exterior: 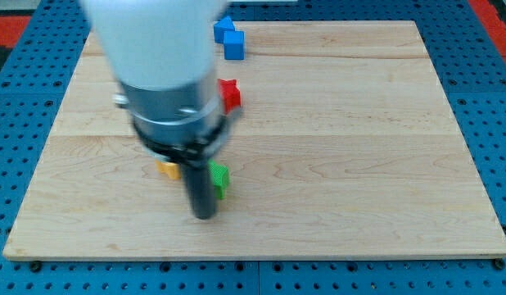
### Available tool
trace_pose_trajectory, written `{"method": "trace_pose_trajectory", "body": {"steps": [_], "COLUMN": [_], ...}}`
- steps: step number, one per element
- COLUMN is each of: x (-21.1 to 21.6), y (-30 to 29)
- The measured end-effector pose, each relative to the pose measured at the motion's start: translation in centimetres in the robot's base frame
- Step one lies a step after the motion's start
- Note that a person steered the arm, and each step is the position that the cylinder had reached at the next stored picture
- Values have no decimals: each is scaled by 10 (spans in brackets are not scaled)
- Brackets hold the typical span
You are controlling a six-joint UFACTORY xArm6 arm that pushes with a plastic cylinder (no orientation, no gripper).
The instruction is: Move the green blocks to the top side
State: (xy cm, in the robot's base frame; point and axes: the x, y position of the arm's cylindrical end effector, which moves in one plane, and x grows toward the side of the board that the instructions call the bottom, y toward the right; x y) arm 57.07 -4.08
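Note:
A green block (219, 179) lies on the wooden board, below the middle and left of centre; my rod hides its left part, so its shape is unclear. My tip (205, 215) rests on the board just below and left of the green block, close to it or touching it. No other green block shows; the arm's white and grey body hides much of the board's upper left.
A yellow block (168, 170) peeks out left of the rod. A red block (229, 94) sits right of the arm body. Two blue blocks (229, 38) lie near the top edge. The wooden board (359, 147) rests on a blue perforated table.

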Motion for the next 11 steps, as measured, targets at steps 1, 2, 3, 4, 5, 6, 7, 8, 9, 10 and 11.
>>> {"method": "trace_pose_trajectory", "body": {"steps": [1, 2, 3, 4, 5, 6, 7, 8, 9, 10, 11], "x": [11, 12, 12, -5, -33, -44, -56, -69, -78, -81, -82], "y": [23, 22, 9, 2, 2, -15, -24, -27, -33, -46, -64]}}
